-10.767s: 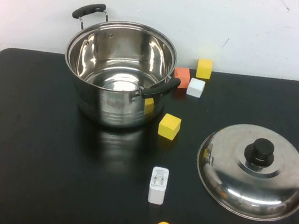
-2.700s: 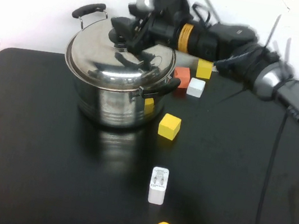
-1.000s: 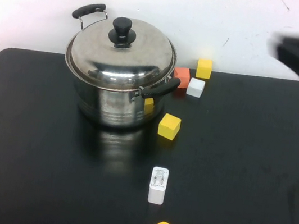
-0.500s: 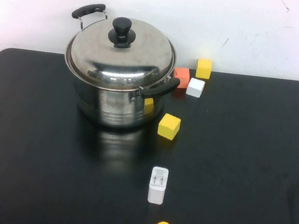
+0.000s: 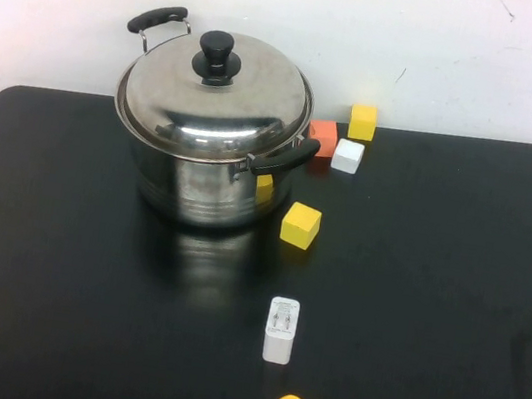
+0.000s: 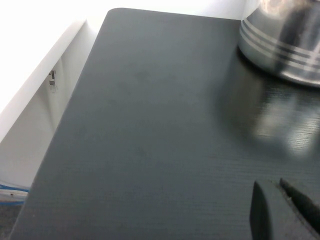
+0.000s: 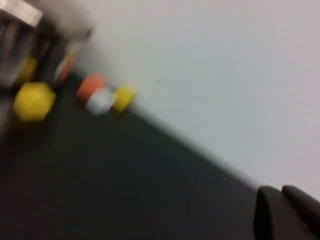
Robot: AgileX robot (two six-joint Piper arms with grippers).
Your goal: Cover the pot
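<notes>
Your pot (image 5: 206,165) sits lidded on the tabletop (image 5: 430,317). Left claw (image 6: 280,210) and right claw (image 7: 282,210) both look pressed together, off beside it.

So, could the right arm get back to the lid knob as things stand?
Probably yes. The lid knob stands exposed on the lid covering the pot, with nothing above it. The right gripper is off the high view, over the table; the left gripper is also out of that view, away from the pot.
</notes>
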